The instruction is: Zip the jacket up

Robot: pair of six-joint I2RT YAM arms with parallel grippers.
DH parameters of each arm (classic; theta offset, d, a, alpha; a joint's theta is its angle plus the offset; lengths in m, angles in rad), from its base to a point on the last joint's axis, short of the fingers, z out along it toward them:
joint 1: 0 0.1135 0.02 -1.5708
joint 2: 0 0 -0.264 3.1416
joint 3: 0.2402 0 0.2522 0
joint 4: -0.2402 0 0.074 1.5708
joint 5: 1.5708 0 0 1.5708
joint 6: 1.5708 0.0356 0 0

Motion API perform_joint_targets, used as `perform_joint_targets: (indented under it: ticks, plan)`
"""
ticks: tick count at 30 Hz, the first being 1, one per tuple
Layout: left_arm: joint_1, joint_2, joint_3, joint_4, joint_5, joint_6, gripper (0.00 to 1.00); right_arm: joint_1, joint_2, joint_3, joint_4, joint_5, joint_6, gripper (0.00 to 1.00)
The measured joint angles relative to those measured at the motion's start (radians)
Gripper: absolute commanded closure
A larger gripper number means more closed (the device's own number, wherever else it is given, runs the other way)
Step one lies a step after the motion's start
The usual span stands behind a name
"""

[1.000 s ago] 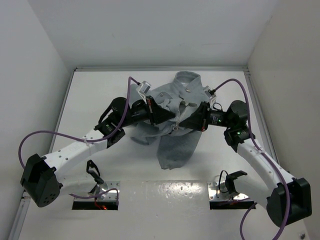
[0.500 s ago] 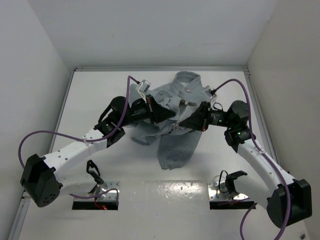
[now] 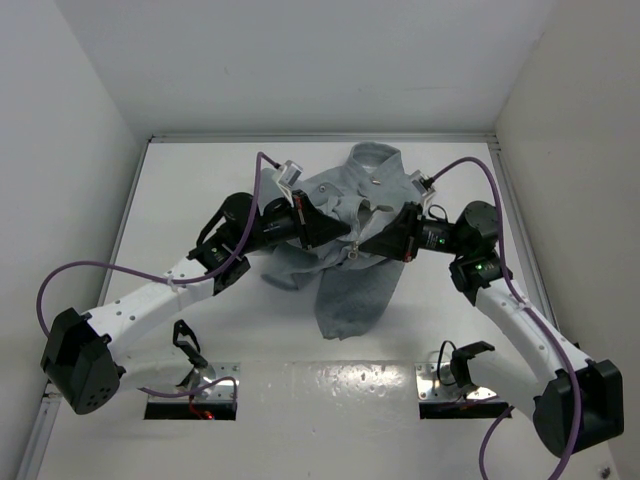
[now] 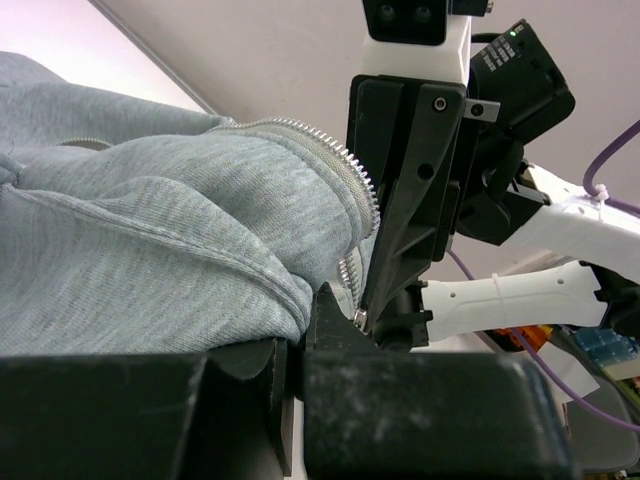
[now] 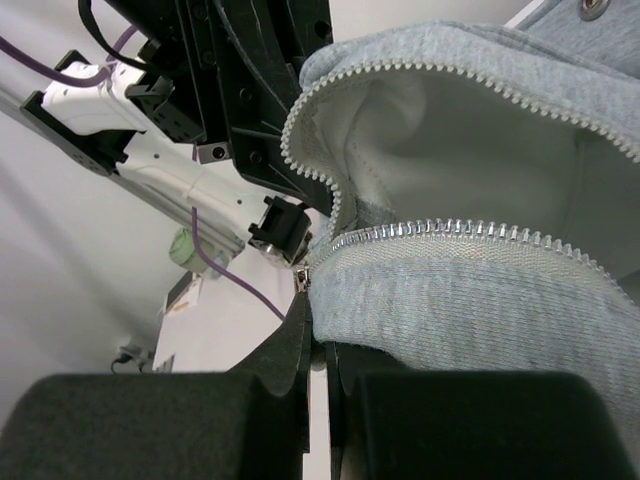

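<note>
Grey fabric: the jacket (image 3: 350,295) lies rumpled at the centre of the white table (image 3: 200,190). Its collar (image 3: 372,155) points to the top of the overhead frame and its lower body trails toward the bottom.
Front opening: unzipped at the chest, so the white lining (image 5: 430,150) shows between the two rows of zipper teeth (image 5: 470,232).
Left gripper (image 4: 296,352): it reaches in from the left of the overhead frame. The pads are drawn narrow, pinching a thick fold of the grey front edge that bulges out over the left half of its wrist frame.
Right gripper (image 5: 322,350): it reaches in from the right of the overhead frame. The pads are pressed close on the grey hem just under the lower tooth row, and the fabric spreads across the right half of its wrist frame.
Meeting point: the two grippers face each other tip to tip over the middle of the jacket, just below the collar, with their tips very near each other. I cannot tell whether they touch.
Slider (image 5: 303,281): a small metal piece at the end of the lower tooth row, just above the right gripper's pads and close to the left gripper's tip.
Snap (image 5: 597,8): a round metal stud at the top right edge of the right wrist frame, well away from the pads.
Lift: fabric at the pinch is raised and bunched, while the hem below lies flat on the table.
</note>
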Motion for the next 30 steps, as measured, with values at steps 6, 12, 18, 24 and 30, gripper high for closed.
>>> perform_joint_targets:
  ticks: [6,12,18,24,30]
  plan:
    - [0.0,0.0,0.0,-0.006,0.0,0.006,1.0,-0.005,0.0,0.0,0.0,0.007,0.017,1.0]
    - [0.002,-0.005,0.0,-0.007,0.001,0.029,1.0,-0.006,0.005,0.0,-0.001,0.018,0.032,1.0]
    - [0.003,-0.011,0.0,-0.016,0.0,0.07,1.0,-0.006,0.01,0.0,-0.013,0.036,0.061,1.0]
    - [0.001,-0.011,0.0,-0.017,-0.001,0.098,1.0,-0.006,0.01,0.0,-0.032,0.054,0.086,1.0]
    - [-0.005,-0.011,0.0,-0.018,-0.007,0.11,1.0,-0.006,0.011,0.0,-0.039,0.074,0.109,1.0]
